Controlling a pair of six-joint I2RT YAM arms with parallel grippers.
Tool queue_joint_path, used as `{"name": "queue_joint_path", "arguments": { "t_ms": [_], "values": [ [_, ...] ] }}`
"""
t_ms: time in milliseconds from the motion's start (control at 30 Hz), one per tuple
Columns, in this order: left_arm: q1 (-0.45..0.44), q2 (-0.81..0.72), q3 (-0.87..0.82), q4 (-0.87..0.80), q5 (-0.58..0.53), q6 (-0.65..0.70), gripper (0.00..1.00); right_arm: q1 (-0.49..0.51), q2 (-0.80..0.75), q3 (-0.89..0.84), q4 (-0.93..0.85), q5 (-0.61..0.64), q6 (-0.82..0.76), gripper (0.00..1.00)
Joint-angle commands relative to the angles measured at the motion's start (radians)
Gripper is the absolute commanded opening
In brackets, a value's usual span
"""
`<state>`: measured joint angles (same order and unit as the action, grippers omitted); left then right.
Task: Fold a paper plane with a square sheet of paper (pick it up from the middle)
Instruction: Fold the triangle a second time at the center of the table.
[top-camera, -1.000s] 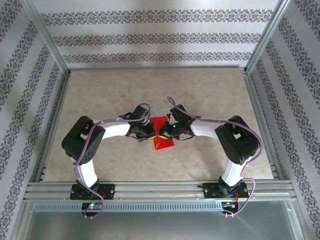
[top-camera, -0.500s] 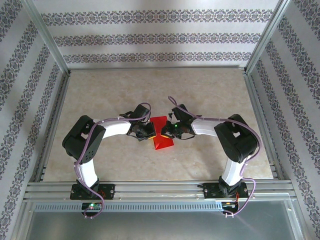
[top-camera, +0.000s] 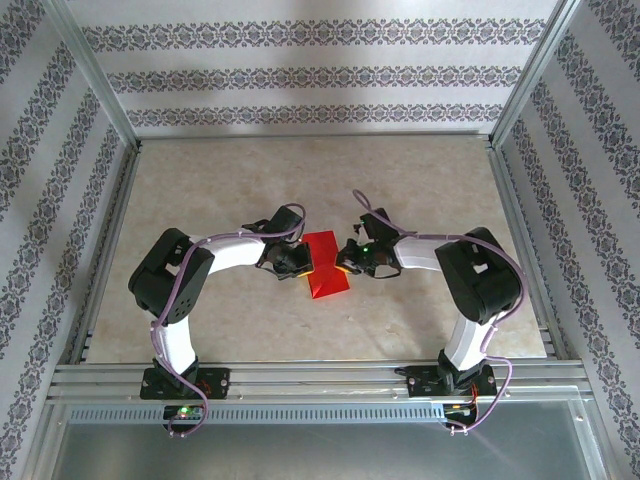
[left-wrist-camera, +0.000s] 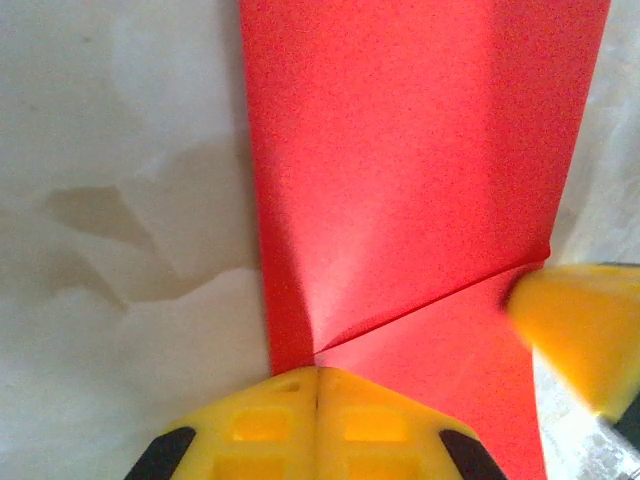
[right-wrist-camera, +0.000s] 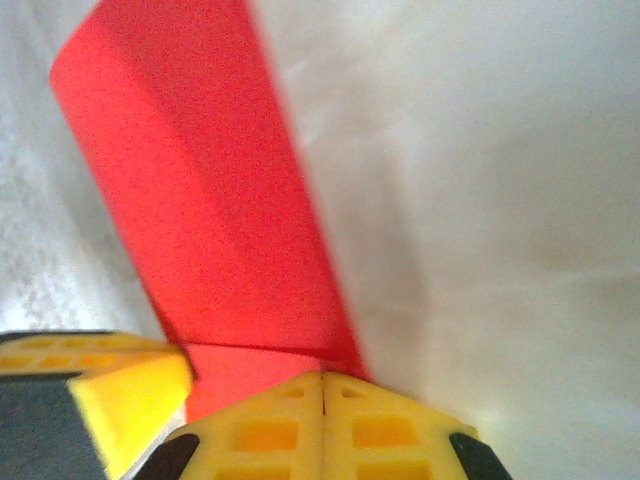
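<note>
The square sheet of paper is bright red and lies folded into a narrower strip on the table's middle. A diagonal crease crosses the paper in the left wrist view. My left gripper is shut, and its yellow tips meet at the paper's left edge, where the crease starts. My right gripper is shut too, its tips meeting at the right edge of the red paper. Nothing shows between either pair of jaws. Each wrist view catches a yellow finger of the other gripper across the sheet.
The beige marbled tabletop runs out on all sides of the paper. Aluminium frame rails edge the near side, and patterned walls close in the back and sides.
My right gripper has slid a little to the right, uncovering more of the paper's right side. The left gripper has barely shifted. The paper stays flat where it was.
</note>
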<state>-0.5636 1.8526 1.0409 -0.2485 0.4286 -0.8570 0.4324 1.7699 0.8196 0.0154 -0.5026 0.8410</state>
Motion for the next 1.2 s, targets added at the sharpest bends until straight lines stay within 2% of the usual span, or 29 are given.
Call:
{"name": "queue_joint_path", "arguments": {
  "t_ms": [0, 167, 367, 633, 967, 1167],
  "values": [
    [-0.006, 0.066, -0.013, -0.149, -0.109, 0.054, 0.02, -0.042, -0.064, -0.023, -0.039, 0.098, -0.006, 0.05],
    [-0.004, 0.068, 0.024, -0.152, -0.098, 0.103, 0.02, -0.004, -0.107, 0.01, -0.042, 0.067, -0.045, 0.05],
    [-0.003, 0.08, 0.046, -0.17, -0.096, 0.134, 0.02, 0.076, -0.013, 0.073, -0.023, 0.013, -0.027, 0.05],
    [-0.002, 0.093, 0.046, -0.19, -0.106, 0.132, 0.02, 0.061, 0.061, 0.075, -0.045, 0.011, -0.006, 0.04],
    [0.001, 0.102, 0.044, -0.205, -0.12, 0.135, 0.02, -0.022, -0.061, 0.006, -0.187, 0.175, -0.043, 0.04],
    [0.001, 0.099, 0.048, -0.189, -0.099, 0.141, 0.02, 0.027, -0.118, 0.026, -0.104, 0.081, -0.051, 0.04]
  ]
}}
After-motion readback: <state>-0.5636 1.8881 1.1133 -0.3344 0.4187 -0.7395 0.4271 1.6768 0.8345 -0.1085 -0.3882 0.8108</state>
